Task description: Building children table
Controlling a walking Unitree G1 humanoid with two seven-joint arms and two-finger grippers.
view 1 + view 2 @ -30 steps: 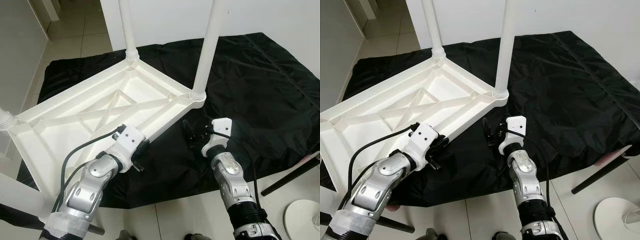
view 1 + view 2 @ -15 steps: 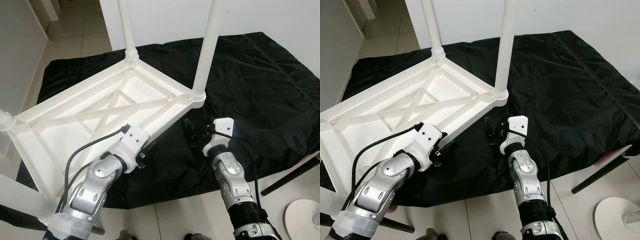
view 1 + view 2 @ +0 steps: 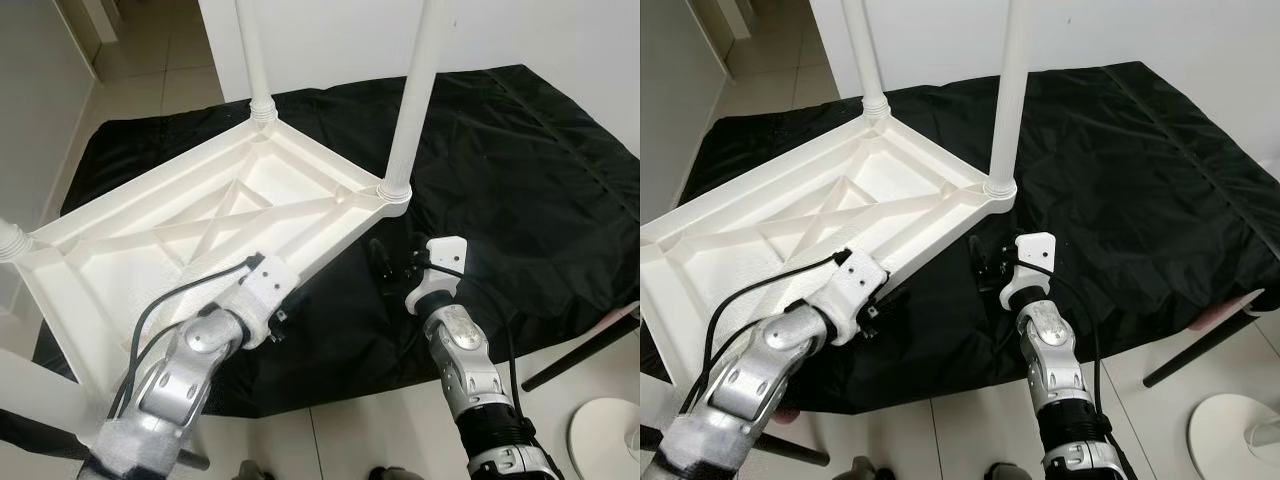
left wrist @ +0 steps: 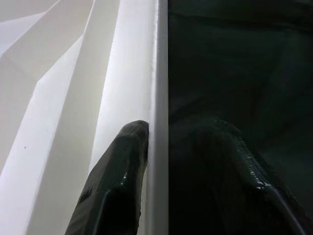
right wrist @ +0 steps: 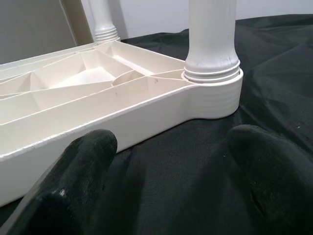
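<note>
A white plastic children's table [image 3: 120, 225] lies upside down on a black cloth [image 3: 520, 170]. Two white legs stand up from its far corners, one [image 3: 410, 100] nearest my right arm and one [image 3: 252, 60] further back. My left gripper [image 3: 283, 300] is at the table's near rim. In the left wrist view its fingers [image 4: 132, 147] straddle that rim [image 4: 159, 98], one inside and one on the cloth side, open around it. My right gripper [image 3: 383, 262] hovers low over the cloth, open wide, facing the corner socket [image 5: 212, 63] a short way off.
A third leg's collar [image 3: 10, 240] shows at the far left edge. A dark rod [image 3: 580, 355] and a round white base [image 3: 605, 435] lie on the tiled floor at the right. A white wall [image 3: 330, 40] stands behind the cloth.
My left gripper has dipped slightly at the table's rim. The right arm has barely moved.
</note>
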